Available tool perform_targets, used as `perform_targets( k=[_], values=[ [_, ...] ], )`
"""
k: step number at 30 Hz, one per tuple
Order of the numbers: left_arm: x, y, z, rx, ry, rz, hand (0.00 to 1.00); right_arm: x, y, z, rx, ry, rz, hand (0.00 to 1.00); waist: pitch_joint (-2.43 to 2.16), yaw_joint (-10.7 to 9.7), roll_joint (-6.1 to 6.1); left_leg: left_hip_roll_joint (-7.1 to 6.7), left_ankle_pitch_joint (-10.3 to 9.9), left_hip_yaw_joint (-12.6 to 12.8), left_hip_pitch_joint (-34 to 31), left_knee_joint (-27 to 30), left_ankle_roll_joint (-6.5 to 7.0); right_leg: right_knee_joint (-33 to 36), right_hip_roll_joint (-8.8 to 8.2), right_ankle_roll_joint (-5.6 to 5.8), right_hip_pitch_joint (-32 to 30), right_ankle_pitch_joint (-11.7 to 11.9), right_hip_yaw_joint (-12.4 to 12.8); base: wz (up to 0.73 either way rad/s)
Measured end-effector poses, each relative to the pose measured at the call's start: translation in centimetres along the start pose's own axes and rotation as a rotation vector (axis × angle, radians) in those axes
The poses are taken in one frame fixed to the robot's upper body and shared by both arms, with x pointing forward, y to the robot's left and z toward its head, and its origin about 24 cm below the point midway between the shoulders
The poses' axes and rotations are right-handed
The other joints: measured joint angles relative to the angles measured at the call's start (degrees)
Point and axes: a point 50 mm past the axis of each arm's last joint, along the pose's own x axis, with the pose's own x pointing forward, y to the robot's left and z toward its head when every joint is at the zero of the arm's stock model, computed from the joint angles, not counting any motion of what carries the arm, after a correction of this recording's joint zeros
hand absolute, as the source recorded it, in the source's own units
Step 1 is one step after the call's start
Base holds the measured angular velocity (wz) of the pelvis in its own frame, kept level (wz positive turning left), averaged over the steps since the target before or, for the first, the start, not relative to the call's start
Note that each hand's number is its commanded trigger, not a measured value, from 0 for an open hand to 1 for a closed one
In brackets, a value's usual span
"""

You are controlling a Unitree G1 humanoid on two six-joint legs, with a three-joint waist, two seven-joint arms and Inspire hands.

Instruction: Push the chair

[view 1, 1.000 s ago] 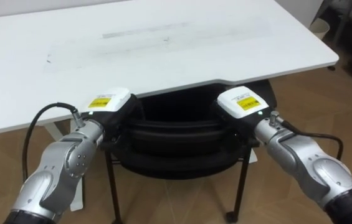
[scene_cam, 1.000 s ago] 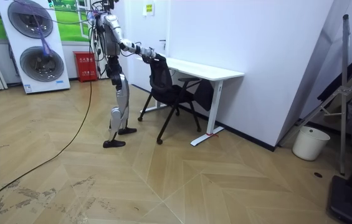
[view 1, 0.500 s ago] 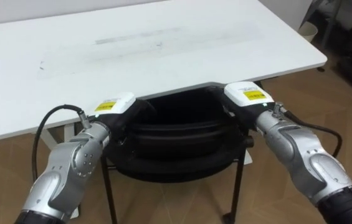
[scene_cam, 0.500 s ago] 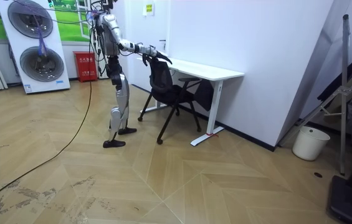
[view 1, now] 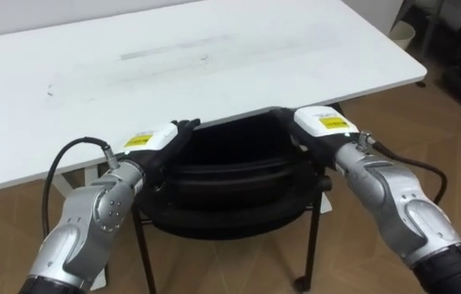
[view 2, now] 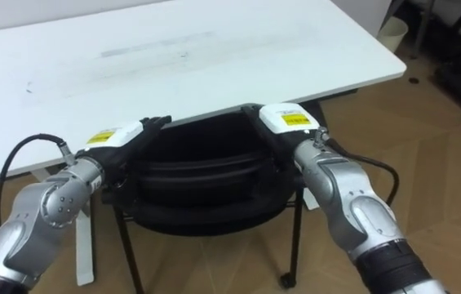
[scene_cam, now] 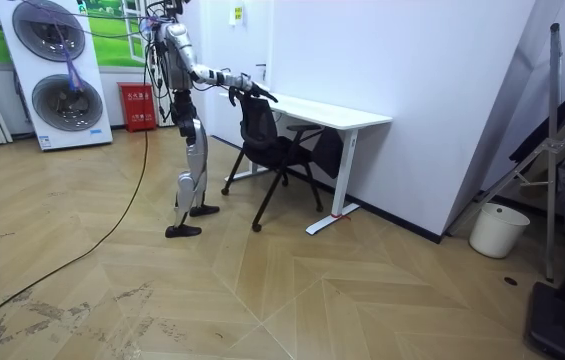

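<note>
A black chair [view 1: 230, 175] stands with its seat tucked under the white desk [view 1: 173, 73], and its backrest top is just below the desk's near edge. My left hand [view 1: 158, 140] lies at the backrest's left top corner, its dark fingers [view 1: 184, 127] straight and pointing toward the desk. At the right top corner, my right hand [view 1: 321, 126] rests with fingers stretched forward along the backrest. In the room view I stand behind the chair [scene_cam: 272, 140], both arms held out over its back.
A white bin [view 1: 403, 33] and dark gear stand past the desk's far right corner. In the room view, stacked washing machines [scene_cam: 62, 70] and a red box [scene_cam: 134, 107] are behind me. A white bucket [scene_cam: 490, 230] and a folding rack [scene_cam: 562, 150] stand on the right.
Both hands' fingers have uncurled from the backrest's top and now lie straight. The eye view has shifted a little; the chair stays under the desk.
</note>
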Motion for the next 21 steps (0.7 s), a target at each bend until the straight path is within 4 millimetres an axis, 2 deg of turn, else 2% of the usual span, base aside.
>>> perform_targets(
  k=[6, 8, 9, 11, 12, 13, 14, 16, 17, 18, 19, 20, 21],
  values=[
    [0.2, 1.3, 0.3, 0.035, -0.021, 0.020, 0.00, -0.3, -1.3, -0.8, 0.018, 0.005, -0.049, 0.00, 0.15, 0.02, 0.13, 0.05, -0.01, -0.11, -0.29, 0.20, -0.01, -0.44, 0.13, -0.05, 0.05, 0.26, -0.13, 0.00],
    [0.0, 2.8, 0.7, 0.059, -0.048, 0.064, 0.00, -0.8, -2.8, -1.5, -0.001, 0.017, -0.105, 0.00, 0.28, 0.19, 0.37, 0.23, 0.00, -0.13, -1.00, 0.60, -0.01, -0.33, 0.34, -0.07, -0.52, 0.34, 0.08, 0.00],
    [-0.5, 4.3, 0.6, 0.099, -0.068, 0.105, 0.00, -1.3, -3.7, -2.0, -0.043, 0.022, -0.130, 0.00, 0.29, 0.42, 0.35, 0.40, 0.05, -0.03, -1.32, 0.56, -0.07, -0.24, 0.47, -0.14, -1.01, 0.48, 0.22, -0.12],
    [-1.4, 5.7, 0.1, 0.137, -0.094, 0.128, 0.00, -2.7, -5.8, -2.8, -0.112, 0.020, -0.190, 0.00, 0.32, 1.29, 0.37, 0.92, 0.04, 0.70, -1.73, 0.56, -0.14, -0.39, 0.56, -0.40, -1.65, 0.84, 0.39, -0.18],
    [-2.3, 6.9, 0.1, 0.192, -0.119, 0.157, 0.00, -4.2, -7.7, -3.7, -0.142, 0.022, -0.260, 0.00, 0.36, 1.89, 0.41, 1.12, 0.14, 0.81, -2.19, 0.76, -0.26, -0.48, 0.77, -0.49, -1.99, 1.11, 0.56, -0.10],
    [-3.8, 8.7, 0.1, 0.237, -0.166, 0.214, 0.00, -6.4, -10.0, -5.3, -0.135, 0.057, -0.395, 0.00, 0.39, 2.81, 0.44, 1.12, 0.19, 0.82, -2.20, 0.77, -0.33, -0.73, 0.79, -0.51, -1.86, 1.19, 0.54, 0.00],
    [-4.7, 10.0, 0.0, 0.239, -0.182, 0.286, 0.00, -7.5, -11.4, -6.0, -0.115, 0.077, -0.489, 0.00, 0.39, 3.14, 0.46, 1.13, 0.19, 0.82, -2.15, 0.75, -0.34, -0.78, 0.80, -0.51, -1.80, 1.19, 0.53, 0.00],
    [-9.8, 16.3, -1.9, 0.216, -0.126, 0.754, 0.00, -12.0, -15.8, -7.8, -0.039, 0.128, -0.871, 0.00, 0.40, 2.35, 0.47, 1.14, 0.05, 0.80, -1.67, 0.62, -0.48, -1.70, 0.83, -0.55, -0.93, 1.32, 0.37, 0.05],
    [-11.3, 17.4, -2.5, 0.204, -0.109, 0.862, 0.00, -13.3, -16.4, -8.2, -0.031, 0.138, -0.953, 0.00, 0.36, 2.19, 0.41, 1.05, -0.12, 0.76, -1.55, 0.59, -0.54, -1.91, 0.77, -0.54, -0.69, 1.31, 0.36, 0.00],
    [-14.2, 18.9, -3.6, 0.193, -0.069, 1.041, 0.00, -15.8, -16.9, -9.1, -0.005, 0.164, -1.097, 0.00, 0.17, 1.65, 0.25, 0.88, -0.28, 0.78, -1.21, 0.31, -0.63, -2.58, 0.65, -0.51, -0.17, 1.33, 0.27, -0.10],
    [-17.2, 19.5, -5.3, 0.183, 0.002, 1.201, 0.00, -18.3, -16.6, -10.2, 0.010, 0.212, -1.212, 0.00, 0.10, 1.41, 0.13, 0.86, -0.56, 1.34, -0.57, -0.04, -0.75, -2.78, 0.50, -0.37, 0.09, 1.23, 0.30, -0.19],
    [-18.5, 19.4, -6.2, 0.176, 0.040, 1.261, 0.00, -19.3, -16.4, -10.8, 0.011, 0.240, -1.253, 0.00, 0.10, 1.34, 0.13, 0.91, -0.86, 1.65, -0.23, -0.04, -0.84, -2.94, 0.44, -0.37, 0.30, 1.23, 0.35, -0.29],
    [-20.6, 18.6, -8.1, 0.151, 0.128, 1.337, 0.00, -20.9, -15.6, -11.9, 0.033, 0.304, -1.312, 0.00, -0.14, 0.79, 0.26, 1.03, -1.25, 2.26, 0.12, -0.04, -0.98, -3.21, 0.38, -0.36, 0.55, 1.23, 0.52, -0.29]
  ],
)
